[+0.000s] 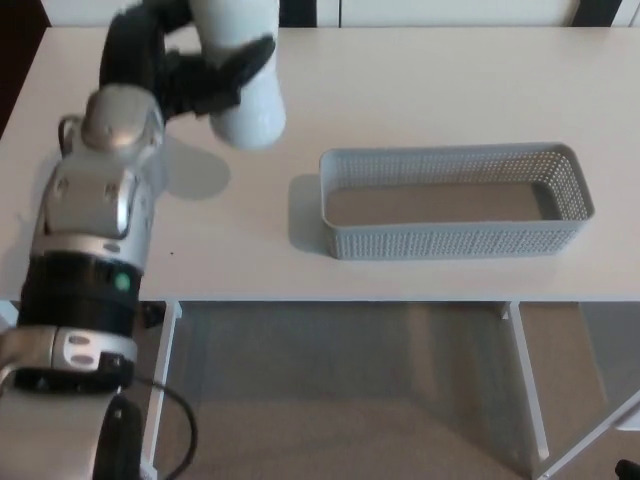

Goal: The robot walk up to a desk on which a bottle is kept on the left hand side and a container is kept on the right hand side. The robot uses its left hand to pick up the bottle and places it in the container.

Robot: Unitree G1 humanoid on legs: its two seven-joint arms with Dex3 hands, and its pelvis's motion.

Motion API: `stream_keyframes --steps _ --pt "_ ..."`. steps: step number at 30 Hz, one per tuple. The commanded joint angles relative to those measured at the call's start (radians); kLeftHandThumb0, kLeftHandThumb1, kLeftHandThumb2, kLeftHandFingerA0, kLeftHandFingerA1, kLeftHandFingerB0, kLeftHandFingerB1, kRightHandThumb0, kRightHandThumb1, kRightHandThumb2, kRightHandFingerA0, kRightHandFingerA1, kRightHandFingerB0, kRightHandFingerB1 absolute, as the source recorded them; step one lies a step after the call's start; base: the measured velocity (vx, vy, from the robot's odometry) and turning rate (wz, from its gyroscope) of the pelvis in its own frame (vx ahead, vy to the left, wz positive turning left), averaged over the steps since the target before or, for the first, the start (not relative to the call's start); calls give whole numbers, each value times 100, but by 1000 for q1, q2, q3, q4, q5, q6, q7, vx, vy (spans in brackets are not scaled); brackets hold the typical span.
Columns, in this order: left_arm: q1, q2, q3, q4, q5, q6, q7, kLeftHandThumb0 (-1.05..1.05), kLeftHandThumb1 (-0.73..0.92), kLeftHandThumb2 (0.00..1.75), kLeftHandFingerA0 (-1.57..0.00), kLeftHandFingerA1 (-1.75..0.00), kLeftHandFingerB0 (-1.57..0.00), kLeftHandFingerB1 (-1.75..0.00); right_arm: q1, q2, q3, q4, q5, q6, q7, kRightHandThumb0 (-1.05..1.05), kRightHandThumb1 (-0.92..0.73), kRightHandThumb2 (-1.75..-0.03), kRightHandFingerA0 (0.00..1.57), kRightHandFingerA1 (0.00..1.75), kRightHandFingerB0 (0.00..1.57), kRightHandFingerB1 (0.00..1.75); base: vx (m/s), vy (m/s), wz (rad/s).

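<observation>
Bottle [245, 85] up off the counter [420, 90], hanging in the air well left of the basket [456, 203] and a little behind its near left corner. Gripped around the middle by the left hand [175, 70], black thumb [245, 60] wrapped across the white body, fingers tucked behind, so clenched on the bottle and nothing else. Top of the bottle cut off by the picture edge, cap not visible. Held high, most likely to clear the basket's mesh wall on the way over. Soft shadow lying on the counter left of the basket, below the bottle. Forearm rising steeply from bottom left, silver wrist casing pointing up and away, hand turned inward toward the basket. Basket itself sitting empty, long side facing forward, open top ready. Right hand just a tip in view at the bottom right corner. Lift looks done, carry across not yet made; next call, by the look of it, a sweep right until over the basket's open middle, then down. Risk worth watching: bottle base clipping the basket's left rim if lowered too soon.
</observation>
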Motion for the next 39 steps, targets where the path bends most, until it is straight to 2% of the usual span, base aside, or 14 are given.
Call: stream_keyframes --steps 1,2,5,6,7,9,10,13,14,18,19,24,27,39 --pt "-80 -43 -33 -44 10 34 6 -8 77 74 -105 -134 -79 -108 -5 -11 -4 -10 -4 4 -23 -49 -43 -53 29 41 34 36 0 0 0" --pt "-85 -54 -44 -47 15 38 9 -6 77 73 -103 -137 -78 -107 -6 -11 -3 -13 -4 5 -24 -55 -34 -71 24 48 28 45 0 0 0" --pt "-99 -85 -71 -41 22 42 10 -7 78 72 -103 -128 -77 -104 -10 -8 -2 -24 -1 15 -31 -51 -41 -53 32 42 35 37 0 0 0" --pt "-111 -116 -77 -10 7 33 -2 -8 76 73 -102 -117 -77 -88 -15 -7 -2 -29 -1 22 -40 -50 -41 -53 35 43 36 37 0 0 0" --pt "-114 -127 -92 3 14 25 -5 -10 72 71 -103 -113 -79 -99 -17 -9 1 -31 -8 19 -46 -49 -44 -54 37 43 37 36 0 0 0" --pt "-117 -138 -110 15 27 16 -7 -10 72 71 -103 -113 -79 -99 -19 -11 5 -34 -16 17 -54 -49 -44 -54 37 43 37 36 0 0 0" --pt "-114 -152 -114 20 21 9 -13 -13 75 75 -105 -137 -83 -109 -20 -11 6 -36 -16 17 -53 -50 -43 -54 34 43 37 37 0 0 0" --pt "-119 -189 -140 44 24 3 -18 -15 74 76 -108 -138 -85 -111 -26 -18 12 -39 -20 19 -55 -56 -34 -71 27 49 30 46 0 0 0" --pt "-118 -201 -149 47 28 3 -16 -17 74 74 -112 -140 -81 -110 -28 -19 13 -41 -21 21 -56 -51 -43 -54 32 40 36 35 0 0 0" --pt "-111 -234 -178 52 38 0 -10 -19 72 77 -114 -138 -81 -109 -31 -16 11 -46 -12 19 -53 -51 -43 -54 35 44 37 37 0 0 0" --pt "-102 -240 -185 51 38 -4 -15 -19 69 84 -115 -141 -80 -117 -31 -16 11 -45 -11 18 -53 -51 -42 -54 36 45 38 37 0 0 0" --pt "-75 -245 -199 46 43 -17 -30 -19 67 86 -117 -134 -83 -115 -36 -17 13 -42 -16 16 -60 -50 -43 -54 37 44 39 38 0 0 0" --pt "-54 -241 -207 51 53 -23 -32 -21 67 90 -112 -142 -81 -115 -44 -15 9 -39 -12 23 -67 -49 -43 -54 39 46 38 37 0 0 0" --pt "-34 -200 -186 123 59 -77 -53 -15 75 72 -111 -138 -83 -102 -52 -17 13 -46 -13 17 -65 -51 -42 -53 37 45 37 37 0 0 0"
